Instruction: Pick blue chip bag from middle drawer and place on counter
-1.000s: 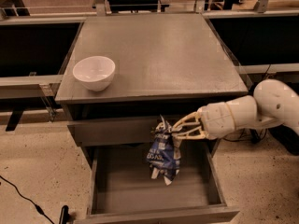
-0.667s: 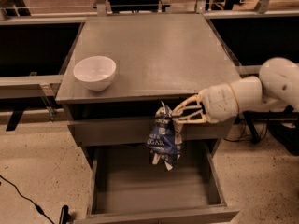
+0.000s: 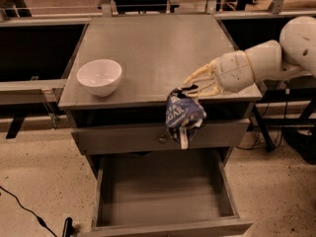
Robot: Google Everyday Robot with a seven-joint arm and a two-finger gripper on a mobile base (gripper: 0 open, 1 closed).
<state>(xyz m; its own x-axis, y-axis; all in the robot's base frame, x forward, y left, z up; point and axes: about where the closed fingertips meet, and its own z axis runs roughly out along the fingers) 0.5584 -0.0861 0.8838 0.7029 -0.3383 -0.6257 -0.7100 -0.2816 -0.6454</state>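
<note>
Lifted since the earlier frames, the blue chip bag [image 3: 183,116] is now carried higher: its top has been brought up to the front edge of the counter, where before it was hung lower, closer to the open drawer. Nearest the camera, the middle drawer [image 3: 163,196] is seen pulled out, its flat grey bottom bare and its thin side walls visible on both sides. On the speckled floor [image 3: 39,172] to the left of it, a black cable [image 3: 23,209] is laid. Above the open drawer a closed grey drawer front [image 3: 123,139] is found, its small round knob [image 3: 162,139] just beside the bag's lower left edge. The bag is held clear of the middle drawer and is hung in front of that drawer front, with white lettering turned towards the camera and a pale strip dangled from its lower end. Its crumpled top is pinched by the gripper [image 3: 187,89], whose pale fingers [image 3: 200,74] are closed on it at the counter's front edge, while the white arm [image 3: 266,58] is stretched in from the right. Further back, the counter [image 3: 158,43] is spread flat and grey, and a white bowl [image 3: 99,76] is set upright on its front left part, well apart from the bag.
</note>
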